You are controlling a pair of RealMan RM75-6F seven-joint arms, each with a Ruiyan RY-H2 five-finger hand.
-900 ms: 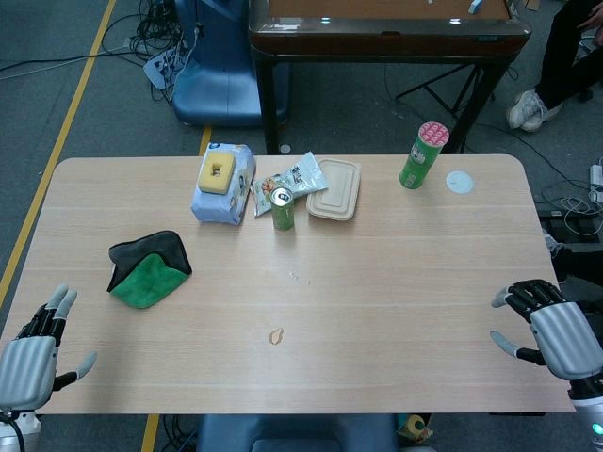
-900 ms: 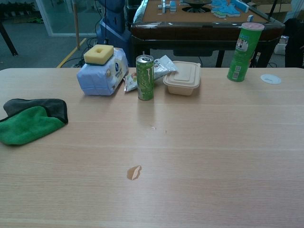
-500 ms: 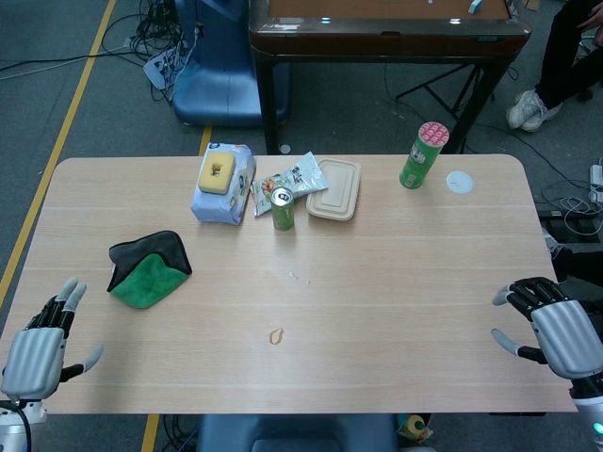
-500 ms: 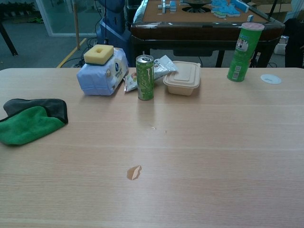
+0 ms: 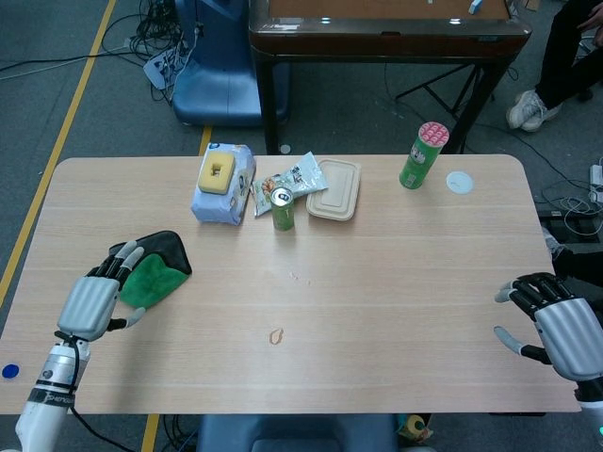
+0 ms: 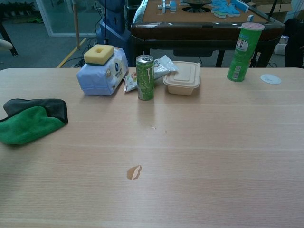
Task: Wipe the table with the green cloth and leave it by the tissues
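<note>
The green cloth (image 5: 151, 271) with its dark backing lies folded on the left of the table, and the chest view shows the cloth (image 6: 29, 124) at the left edge. My left hand (image 5: 96, 299) hovers over the cloth's near left side, fingers spread, holding nothing. The blue tissue pack (image 5: 224, 185) with a yellow sponge (image 6: 99, 53) on top sits at the back; in the chest view the tissue pack (image 6: 101, 76) is at upper left. A small brown spill (image 5: 276, 336) marks the table's middle front, spill (image 6: 134, 172). My right hand (image 5: 558, 331) stays open at the table's right front corner.
A green drink can (image 5: 283, 209), a snack packet (image 5: 292, 176), a beige lidded box (image 5: 335, 189), a green tube can (image 5: 422, 154) and a white lid (image 5: 459, 182) stand along the back. Another table (image 5: 386, 28) and a blue chair (image 5: 217, 75) are behind.
My left hand moved from the front left table edge forward and right, now over the green cloth's near side. The right hand barely shifted.
</note>
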